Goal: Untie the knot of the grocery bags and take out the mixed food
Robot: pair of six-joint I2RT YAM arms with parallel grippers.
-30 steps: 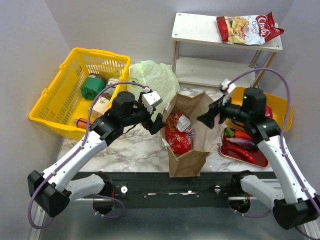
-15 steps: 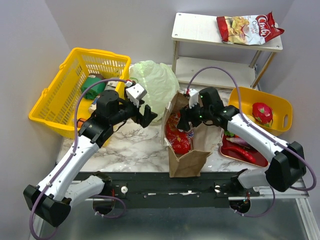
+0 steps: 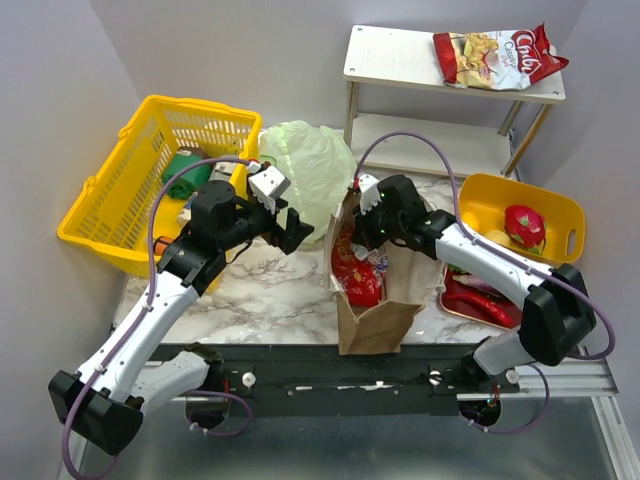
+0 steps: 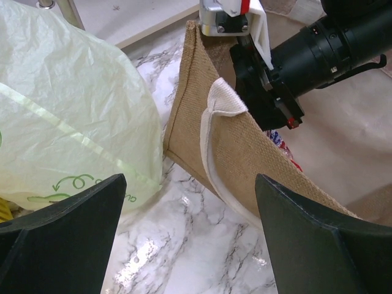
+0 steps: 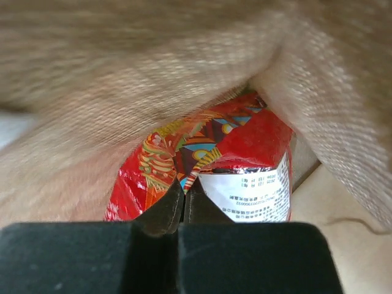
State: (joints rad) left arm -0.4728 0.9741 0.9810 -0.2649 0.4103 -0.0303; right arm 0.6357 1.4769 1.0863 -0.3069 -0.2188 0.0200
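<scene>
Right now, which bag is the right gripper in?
The brown paper bag: the right gripper is in its open top, by the red packets. The green plastic bag lies behind, no gripper in it.

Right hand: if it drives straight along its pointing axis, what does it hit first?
The red snack packet inside the brown paper bag. The shut right hand points straight at it and looks very near or touching, though depth is unclear.

Marble tabletop (image 3: 285,295), white two-tier shelf (image 3: 395,60), grey walls (image 3: 200,50).
</scene>
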